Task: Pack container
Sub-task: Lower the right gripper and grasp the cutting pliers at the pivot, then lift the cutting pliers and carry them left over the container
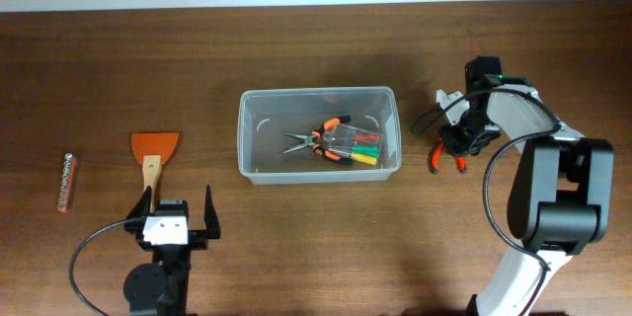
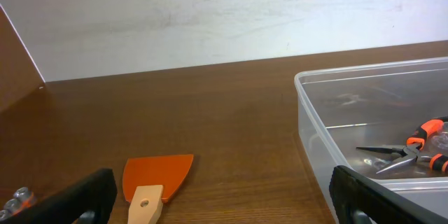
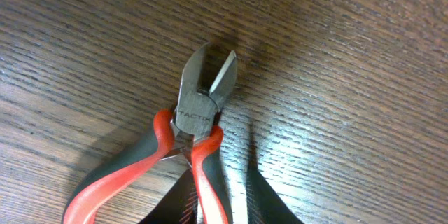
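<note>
1. The big clear plastic container (image 1: pixel 245 138) with round corners and a thick rim sits in the middle of the brown wooden table (image 1: pixel 118 69). Its long sides run left to right.
2. Two things lie in the container. One is a pair of long-nose pliers with orange and black handles (image 1: pixel 314 139). The other is a small clear case of coloured bits (image 1: pixel 357 145). The case lies right against the pliers' handles, on the right side of the container.
3. The right gripper (image 1: pixel 456 141) is on the table to the right of the container, apart from it. It is down over a pair of cutters with red and grey handles and a metal head (image 1: pixel 434 161).
4. In the right wrist view the cutters (image 3: pixel 199 105) lie flat on the wood. Their two metal tips are a little apart.
5. The dark fingers (image 3: pixel 269 199) of the right gripper stand close on each side of one handle. I cannot tell if they are squeezing it.
6. The left gripper (image 1: pixel 178 207) is near the front of the table, on the left. Its two fingers are wide apart.
7. A flat orange scraper with a pale wooden handle (image 1: pixel 155 153) lies just past the left gripper. Its handle points back at the gripper's left finger.
8. A short row of small shiny metal pieces on a red strip (image 1: pixel 66 182) lies far to the left, well apart from the container.
</note>
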